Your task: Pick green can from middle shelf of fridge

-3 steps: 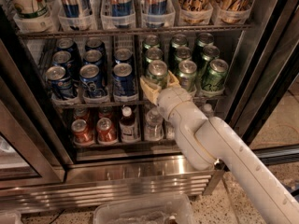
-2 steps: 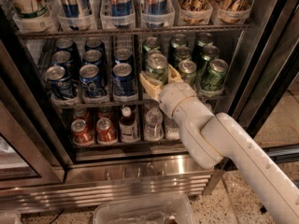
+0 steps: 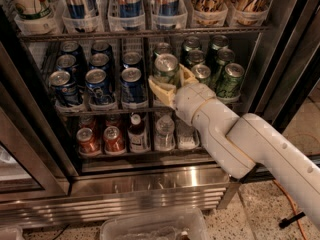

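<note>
The fridge [image 3: 150, 184] stands open in front of me. Its middle shelf [image 3: 100, 110] holds dark blue cans [image 3: 100, 81] on the left and green cans [image 3: 229, 80] on the right. My gripper [image 3: 170, 82] is at the front left green lane. Its pale fingers [image 3: 161, 90] flank one green can [image 3: 166, 69], and it is shut on that can. The can sits higher than its neighbours, lifted off the rack. My white arm comes in from the lower right.
Tall slim cans [image 3: 130, 1] fill the rack above. Red cans [image 3: 89, 140] and bottles [image 3: 137, 134] fill the rack below. The dark door frame [image 3: 292, 54] is close on the right. A clear plastic bin [image 3: 155, 226] and an orange cable [image 3: 289, 201] lie on the floor.
The green can in my gripper has risen a little relative to the other cans. The gripper and arm have moved up with it. The green can behind the held one has slid forward a little. The rest have not moved.
</note>
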Tool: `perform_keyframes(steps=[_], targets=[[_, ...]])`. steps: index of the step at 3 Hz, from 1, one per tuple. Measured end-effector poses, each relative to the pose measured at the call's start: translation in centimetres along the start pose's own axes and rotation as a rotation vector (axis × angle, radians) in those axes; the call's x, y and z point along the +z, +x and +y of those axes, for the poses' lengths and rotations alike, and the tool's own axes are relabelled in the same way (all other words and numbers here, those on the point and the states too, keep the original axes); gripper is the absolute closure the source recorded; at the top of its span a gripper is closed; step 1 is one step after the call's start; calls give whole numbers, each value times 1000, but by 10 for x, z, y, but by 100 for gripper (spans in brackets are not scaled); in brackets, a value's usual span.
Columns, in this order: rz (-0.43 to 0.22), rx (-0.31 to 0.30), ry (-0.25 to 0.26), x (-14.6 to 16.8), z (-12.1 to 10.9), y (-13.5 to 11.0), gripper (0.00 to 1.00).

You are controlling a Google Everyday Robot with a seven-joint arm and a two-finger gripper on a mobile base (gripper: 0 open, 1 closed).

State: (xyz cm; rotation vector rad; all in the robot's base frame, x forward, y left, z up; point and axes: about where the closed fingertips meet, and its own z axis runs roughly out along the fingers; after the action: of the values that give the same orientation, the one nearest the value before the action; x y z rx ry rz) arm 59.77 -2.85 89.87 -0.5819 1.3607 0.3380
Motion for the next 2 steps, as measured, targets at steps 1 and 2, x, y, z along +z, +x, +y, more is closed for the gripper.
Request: perform_keyframes(steps=[1, 2], targets=[[35, 29, -117, 0, 34, 5, 100], [62, 89, -280, 10, 94, -3, 100]])
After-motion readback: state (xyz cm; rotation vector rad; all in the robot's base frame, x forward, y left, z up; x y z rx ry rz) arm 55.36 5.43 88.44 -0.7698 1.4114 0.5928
